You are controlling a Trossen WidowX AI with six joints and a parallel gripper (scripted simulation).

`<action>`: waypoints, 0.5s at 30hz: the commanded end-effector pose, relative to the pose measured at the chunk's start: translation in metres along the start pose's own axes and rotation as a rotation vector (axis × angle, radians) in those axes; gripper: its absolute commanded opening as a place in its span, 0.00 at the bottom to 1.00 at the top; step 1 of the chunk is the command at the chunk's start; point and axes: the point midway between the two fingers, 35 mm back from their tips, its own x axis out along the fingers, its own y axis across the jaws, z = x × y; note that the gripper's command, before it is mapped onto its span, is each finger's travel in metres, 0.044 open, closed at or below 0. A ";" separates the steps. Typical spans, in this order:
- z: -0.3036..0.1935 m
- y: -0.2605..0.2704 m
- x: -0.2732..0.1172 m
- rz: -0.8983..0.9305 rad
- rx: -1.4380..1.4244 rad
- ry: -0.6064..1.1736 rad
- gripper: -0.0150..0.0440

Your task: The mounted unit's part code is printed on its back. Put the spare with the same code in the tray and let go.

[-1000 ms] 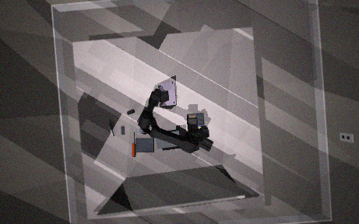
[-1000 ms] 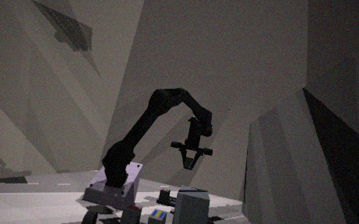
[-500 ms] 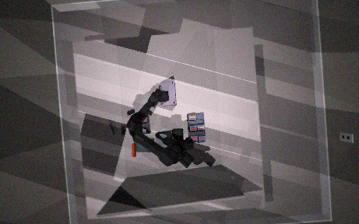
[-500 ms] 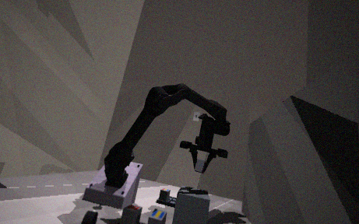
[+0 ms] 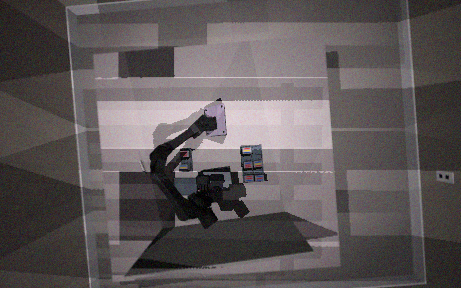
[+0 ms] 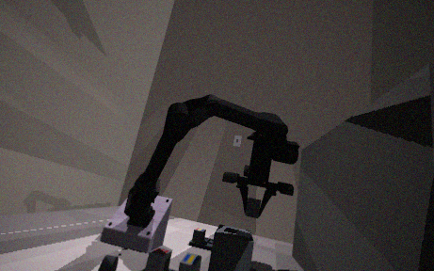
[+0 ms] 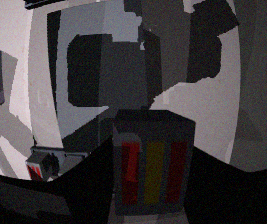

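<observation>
Spare point(image 6: 253, 206) point(image 7: 154, 167) sits clamped in my gripper point(image 5: 214, 186) point(image 6: 253, 211) point(image 7: 142, 141), stripes showing, a block point(image 5: 185, 154) point(image 6: 161, 260) point(image 7: 36, 169) at wrist-view eight o'clock; placing and release remain.

We can't see the arm's shoulder point(image 6: 140, 207) whole (the frame's edge also cuts the near blocks point(image 6: 159, 260) point(image 6: 190, 262)).

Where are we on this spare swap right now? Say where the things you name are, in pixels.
Picked already: a spare block striped red, yellow, red point(image 7: 154, 172) is off the rack point(image 5: 258, 156), which holds other striped blocks. In hand: the jaws are shut on it, raised in the exterior view. Left: set it in the tray and let go. Whether its code matches the mounted unit's, I cannot tell; no back is readable.
</observation>
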 end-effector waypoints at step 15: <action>-0.139 -0.002 -0.005 -0.023 -0.046 0.109 0.25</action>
